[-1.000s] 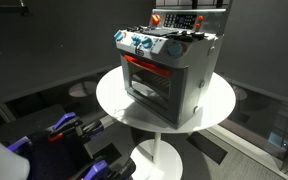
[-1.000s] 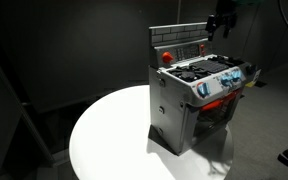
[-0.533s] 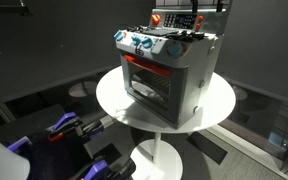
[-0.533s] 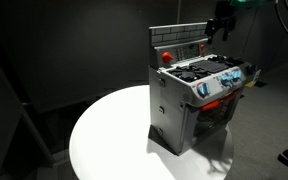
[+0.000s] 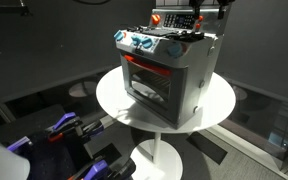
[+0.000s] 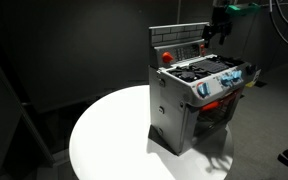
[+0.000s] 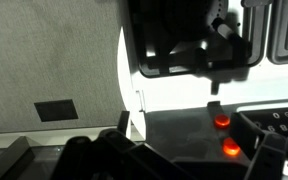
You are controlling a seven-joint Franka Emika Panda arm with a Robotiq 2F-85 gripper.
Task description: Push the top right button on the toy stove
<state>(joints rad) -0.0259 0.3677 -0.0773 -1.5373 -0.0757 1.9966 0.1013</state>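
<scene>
The toy stove (image 5: pixel 169 62) stands on a round white table (image 5: pixel 219 105); it is grey with a red-trimmed oven door, blue knobs and a back panel. It also shows in an exterior view (image 6: pixel 199 95). My gripper (image 5: pixel 198 20) hangs just above the stove's back panel, near its far corner, also seen in an exterior view (image 6: pixel 212 35). In the wrist view the jaws (image 7: pixel 184 150) look open and empty, over the dark stove top. Two glowing red buttons (image 7: pixel 217 121) lie just ahead of them, not touched. A bigger red button (image 6: pixel 166 56) sits at the other end of the panel.
The white table (image 6: pixel 104 130) has bare room beside the stove. Dark curtains surround the scene. Blue and red equipment (image 5: pixel 64 128) sits on a dark stand to the left of the table. Cables (image 6: pixel 284 30) hang by the arm.
My gripper has shifted a little down and in toward the stove's back panel. The stove has not moved.
</scene>
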